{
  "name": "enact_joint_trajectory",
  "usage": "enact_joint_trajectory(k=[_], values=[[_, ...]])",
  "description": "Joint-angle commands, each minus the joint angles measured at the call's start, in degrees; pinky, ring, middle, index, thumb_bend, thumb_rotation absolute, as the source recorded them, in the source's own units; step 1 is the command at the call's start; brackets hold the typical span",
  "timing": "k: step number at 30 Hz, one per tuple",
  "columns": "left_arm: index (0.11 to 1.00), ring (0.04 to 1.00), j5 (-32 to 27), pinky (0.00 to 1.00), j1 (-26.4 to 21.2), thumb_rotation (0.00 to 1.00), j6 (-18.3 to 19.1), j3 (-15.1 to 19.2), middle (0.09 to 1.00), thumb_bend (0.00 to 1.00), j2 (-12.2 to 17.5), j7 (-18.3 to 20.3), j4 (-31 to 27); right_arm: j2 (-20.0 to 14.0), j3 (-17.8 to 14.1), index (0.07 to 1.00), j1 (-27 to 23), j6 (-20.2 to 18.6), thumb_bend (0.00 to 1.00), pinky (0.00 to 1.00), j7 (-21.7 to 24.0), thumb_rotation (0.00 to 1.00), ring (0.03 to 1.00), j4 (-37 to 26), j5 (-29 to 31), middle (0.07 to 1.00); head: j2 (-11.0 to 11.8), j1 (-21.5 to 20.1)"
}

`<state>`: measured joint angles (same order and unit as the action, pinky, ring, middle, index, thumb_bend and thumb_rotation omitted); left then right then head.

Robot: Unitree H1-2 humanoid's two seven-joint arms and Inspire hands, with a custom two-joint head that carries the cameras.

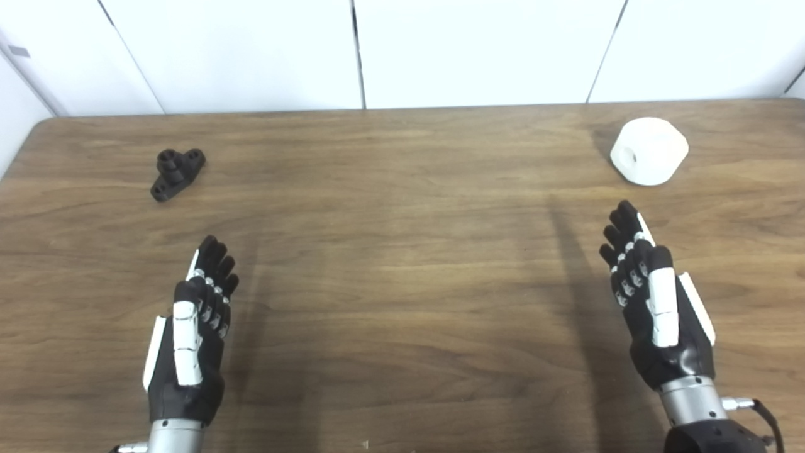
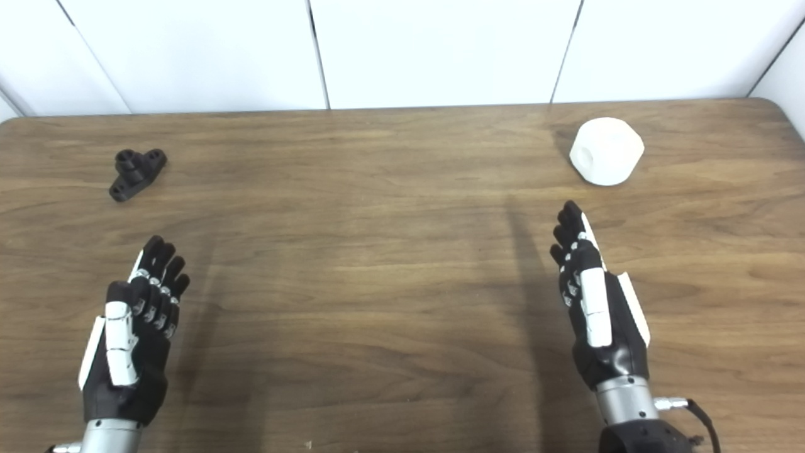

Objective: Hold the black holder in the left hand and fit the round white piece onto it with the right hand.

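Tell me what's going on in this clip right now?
Nothing is being handled yet. The left hand and the right hand are both open and empty above the wooden table. The black holder lies at the far left, beyond the left hand. The round white piece sits at the far right, just ahead of the right hand.

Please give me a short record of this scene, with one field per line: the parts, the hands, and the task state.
black holder: lies on the table, far left, untouched
round white piece: far right, its hole faces the camera
left hand: open, empty, nearer than the holder
right hand: open, empty, nearer than the white piece
task state: nothing grasped yet
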<state>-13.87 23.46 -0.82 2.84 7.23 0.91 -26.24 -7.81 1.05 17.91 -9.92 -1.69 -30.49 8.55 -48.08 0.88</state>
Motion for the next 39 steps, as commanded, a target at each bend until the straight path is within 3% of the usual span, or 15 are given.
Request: enact_joint_trajectory(k=[1, 15, 18, 19, 22, 26, 33, 39], values=[[1.0, 1.0, 0.8, 1.0, 0.51, 1.0, -2.49, -0.11, 1.0, 0.59, -1.36, 0.45, -0.55, 2.41, -0.32, 1.0, 0.38, 3.18, 0.64, 1.0, 0.05, 1.0, 1.0, -0.63, 0.12, 1.0, -0.04, 0.03], [1.0, 1.0, 4.15, 1.0, 0.43, 1.0, -2.7, -0.53, 1.0, 0.51, -2.18, -0.65, -0.85, 1.92, -0.79, 0.993, 0.55, 4.41, 0.61, 1.0, 0.18, 1.0, 1.0, 0.2, -0.1, 1.0, 0.6, 0.14], [1.0, 1.0, 4.41, 1.0, 0.69, 1.0, -3.12, -0.83, 1.0, 0.49, -2.6, -0.81, -0.59, 1.5, -1.1, 0.993, 0.72, 4.92, 0.6, 1.0, 0.49, 1.0, 1.0, 0.54, 0.16, 1.0, 2.3, 3.21], [1.0, 1.0, 4.81, 1.0, 0.87, 1.0, -3.38, -1.05, 1.0, 0.48, -2.85, -0.91, -0.4, 1.24, -1.34, 0.994, 0.89, 5.42, 0.59, 1.0, 0.73, 1.0, 1.0, 0.85, 0.42, 1.0, 3.86, 6.8], [0.999, 1.0, 6.74, 1.0, 1.6, 1.0, -3.88, -1.86, 1.0, 0.5, -3.9, -1.72, -0.05, 0.36, -2.18, 0.998, 1.48, 7.67, 0.57, 1.0, 1.68, 1.0, 1.0, 2.27, 1.14, 1.0, 6.57, 10.23], [0.995, 1.0, 7.52, 1.0, 2.71, 1.0, -6.15, -3.33, 1.0, 0.45, -5.01, -2.12, 0.98, -0.42, -3.46, 1.0, 2.2, 10.74, 0.59, 1.0, 3.09, 1.0, 1.0, 4.86, 2.29, 1.0, 10.71, 14.81], [0.99, 1.0, 9.47, 1.0, 3.59, 1.0, -7.78, -5.93, 1.0, 0.43, -6.0, -3.82, 2.15, -1.08, -4.79, 1.0, 2.82, 12.89, 0.69, 1.0, 4.58, 1.0, 1.0, 7.32, 2.31, 1.0, 15.24, 18.79], [0.985, 1.0, 11.66, 1.0, 3.76, 0.99, -9.8, -7.27, 1.0, 0.43, -6.45, -5.58, 4.0, -0.84, -5.98, 0.954, 2.82, 15.63, 0.6, 1.0, 5.05, 1.0, 1.0, 9.62, 2.68, 0.996, 18.49, 20.12]])
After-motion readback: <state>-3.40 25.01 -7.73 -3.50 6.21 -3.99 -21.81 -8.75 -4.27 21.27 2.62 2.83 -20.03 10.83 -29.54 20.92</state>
